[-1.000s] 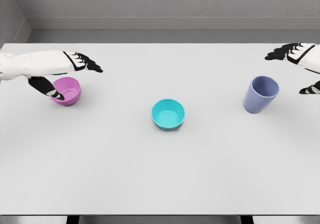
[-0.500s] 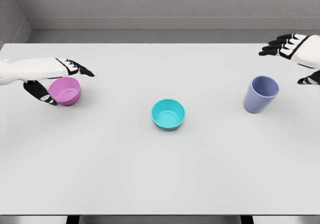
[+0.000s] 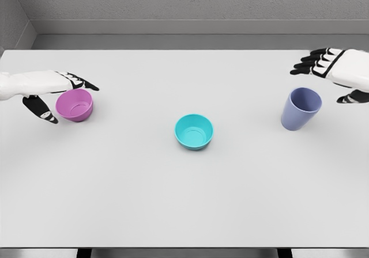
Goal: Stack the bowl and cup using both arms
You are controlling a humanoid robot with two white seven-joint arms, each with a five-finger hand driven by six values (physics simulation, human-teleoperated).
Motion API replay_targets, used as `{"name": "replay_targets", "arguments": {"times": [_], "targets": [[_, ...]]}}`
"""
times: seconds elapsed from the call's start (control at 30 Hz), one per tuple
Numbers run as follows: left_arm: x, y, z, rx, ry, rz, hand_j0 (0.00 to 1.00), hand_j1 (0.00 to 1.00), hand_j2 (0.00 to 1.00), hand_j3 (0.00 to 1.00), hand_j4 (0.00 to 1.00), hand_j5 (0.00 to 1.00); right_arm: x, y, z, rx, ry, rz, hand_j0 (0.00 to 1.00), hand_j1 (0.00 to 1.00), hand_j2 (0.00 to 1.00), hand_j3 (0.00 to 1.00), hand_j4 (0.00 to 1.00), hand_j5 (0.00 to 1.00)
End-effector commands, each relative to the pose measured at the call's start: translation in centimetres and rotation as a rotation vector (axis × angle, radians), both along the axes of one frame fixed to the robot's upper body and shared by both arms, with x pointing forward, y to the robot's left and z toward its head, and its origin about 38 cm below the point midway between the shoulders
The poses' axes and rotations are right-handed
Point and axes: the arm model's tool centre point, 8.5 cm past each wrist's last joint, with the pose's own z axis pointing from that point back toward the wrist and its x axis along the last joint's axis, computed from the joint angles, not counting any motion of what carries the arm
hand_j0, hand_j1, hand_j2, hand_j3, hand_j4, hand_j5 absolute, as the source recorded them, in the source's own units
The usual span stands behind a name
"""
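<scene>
Head view, left hand (image 3: 51, 94) open beside pink bowl (image 3: 75, 105) (right — near cup (image 3: 301, 108))

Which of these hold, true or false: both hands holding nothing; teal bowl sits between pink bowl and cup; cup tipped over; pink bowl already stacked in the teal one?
1. Left hand and right hand both hold nothing. True.
2. The teal bowl sits between the pink bowl and the purple cup. True.
3. The purple cup lies on its side. False: it stands upright, mouth up.
4. The pink bowl is stacked in the teal bowl. False: they sit apart on the table.
</scene>
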Motion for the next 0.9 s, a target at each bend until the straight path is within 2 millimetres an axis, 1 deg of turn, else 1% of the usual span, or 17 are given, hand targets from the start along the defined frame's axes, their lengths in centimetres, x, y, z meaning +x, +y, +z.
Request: {"name": "replay_targets", "arguments": {"times": [0.0, 0.07, 0.23, 0.37, 0.53, 0.63, 0.73, 0.83, 0.87], "targets": [[0.1, 0.2, -0.2, 0.019, 0.001, 0.018, 1.0, 1.0, 1.0, 1.0, 1.0, 1.0, -0.4, 0.1, -0.4, -0.011, 0.02, 0.009, 1.0, 1.0, 1.0, 1.0, 1.0, 1.0], [0.2, 0.1, -0.2, 0.018, 0.0, 0.018, 1.0, 1.0, 1.0, 1.0, 1.0, 1.0, -0.4, 0.2, -0.6, -0.012, 0.024, 0.01, 1.0, 1.0, 1.0, 1.0, 1.0, 1.0], [0.9, -0.5, -1.2, -0.004, 0.015, 0.026, 1.0, 1.0, 1.0, 1.0, 1.0, 1.0, -0.6, 1.1, -1.5, 0.0, 0.044, 0.036, 1.0, 1.0, 1.0, 1.0, 1.0, 1.0], [1.3, -0.2, -1.7, 0.004, 0.019, 0.042, 1.0, 1.0, 1.0, 1.0, 1.0, 1.0, -0.5, 2.0, -2.3, 0.016, 0.057, 0.053, 1.0, 1.0, 1.0, 1.0, 1.0, 1.0], [1.4, -0.5, -2.0, 0.006, 0.022, 0.038, 1.0, 1.0, 1.0, 1.0, 1.0, 1.0, -0.5, 2.2, -2.4, 0.02, 0.058, 0.06, 1.0, 1.0, 1.0, 1.0, 1.0, 1.0], [1.7, 0.2, -2.8, 0.012, 0.04, 0.066, 1.0, 1.0, 1.0, 1.0, 1.0, 1.0, -0.6, 2.5, -2.6, 0.02, 0.063, 0.067, 1.0, 1.0, 1.0, 1.0, 1.0, 1.0], [1.8, 0.5, -2.9, 0.036, 0.034, 0.072, 1.0, 1.0, 1.0, 1.0, 1.0, 1.0, -0.6, 2.5, -2.8, 0.019, 0.069, 0.067, 1.0, 1.0, 1.0, 1.0, 1.0, 1.0], [2.0, -0.1, -3.2, 0.043, 0.031, 0.061, 1.0, 1.0, 1.0, 1.0, 1.0, 1.0, -0.5, 2.5, -2.8, 0.021, 0.069, 0.066, 1.0, 1.0, 1.0, 1.0, 1.0, 1.0], [2.0, 0.1, -3.3, 0.05, 0.031, 0.065, 1.0, 1.0, 1.0, 1.0, 1.0, 1.0, -0.5, 2.4, -2.9, 0.02, 0.072, 0.064, 1.0, 1.0, 1.0, 1.0, 1.0, 1.0]]}}
